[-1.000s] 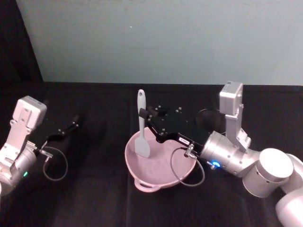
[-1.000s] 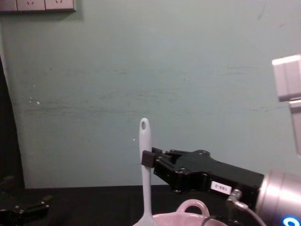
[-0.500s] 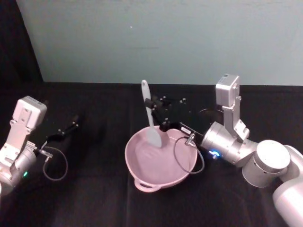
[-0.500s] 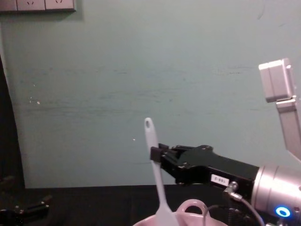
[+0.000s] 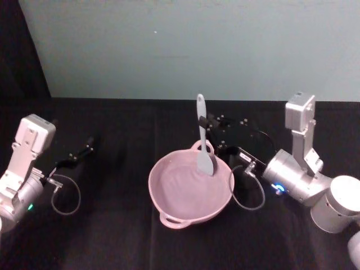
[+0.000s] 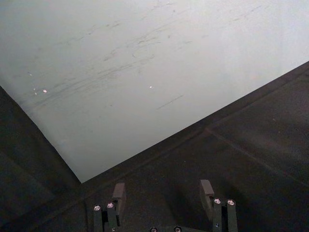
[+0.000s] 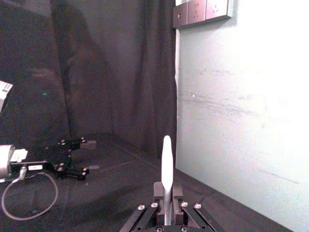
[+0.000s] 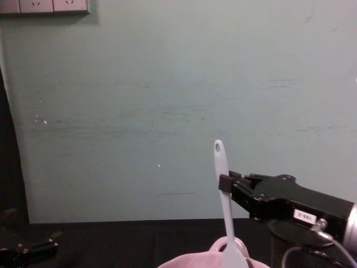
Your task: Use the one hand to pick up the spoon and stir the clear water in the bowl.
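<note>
Right tool (image 5: 205, 120) clamps the spoon (image 5: 205, 160) upright (head inside the bowl (image 5: 180, 198)); left tool (image 5: 90, 145) parked, jaws apart.

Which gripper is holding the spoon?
The right gripper, shut on the spoon over the bowl; the left gripper sits open and empty.

A pale teal wall (image 5: 169, 45) is rising behind a table (image 5: 112, 236) that is lying under black cloth, and faint scuffs and streaks are showing on its paint. White wall sockets (image 8: 44, 5) are sitting in a row high on it, at the left. A black curtain (image 7: 96, 72) is hanging where the wall ends on the left. A black wire-mesh cup (image 8: 290, 245) is standing on the cloth at the right, partly hidden.
</note>
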Tool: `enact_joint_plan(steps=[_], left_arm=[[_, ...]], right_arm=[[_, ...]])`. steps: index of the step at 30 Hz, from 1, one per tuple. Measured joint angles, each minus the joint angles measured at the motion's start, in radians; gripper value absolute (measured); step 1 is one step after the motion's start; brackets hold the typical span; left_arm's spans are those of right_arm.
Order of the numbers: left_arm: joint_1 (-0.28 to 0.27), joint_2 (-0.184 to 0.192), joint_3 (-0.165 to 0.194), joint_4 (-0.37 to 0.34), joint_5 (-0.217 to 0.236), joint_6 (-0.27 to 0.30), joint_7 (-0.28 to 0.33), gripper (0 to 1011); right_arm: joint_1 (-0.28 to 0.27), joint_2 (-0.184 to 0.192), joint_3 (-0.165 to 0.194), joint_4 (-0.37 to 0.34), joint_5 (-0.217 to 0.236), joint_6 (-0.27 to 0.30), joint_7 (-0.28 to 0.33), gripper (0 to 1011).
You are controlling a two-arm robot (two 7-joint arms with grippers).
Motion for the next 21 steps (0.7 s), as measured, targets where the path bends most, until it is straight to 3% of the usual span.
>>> enact_joint_plan(steps=[12,21], left_arm=[[0.0,0.0,0.0,0.0,0.0,0.0,0.0,1005],[0.0,0.0,0.0,0.0,0.0,0.0,0.0,1005]], right_arm=[[-0.083,0.046,0.009,-0.098,0.057,0.032,0.047,108],[-0.082,0.023,-0.038,-0.094,0.091,0.032,0.104,108]])
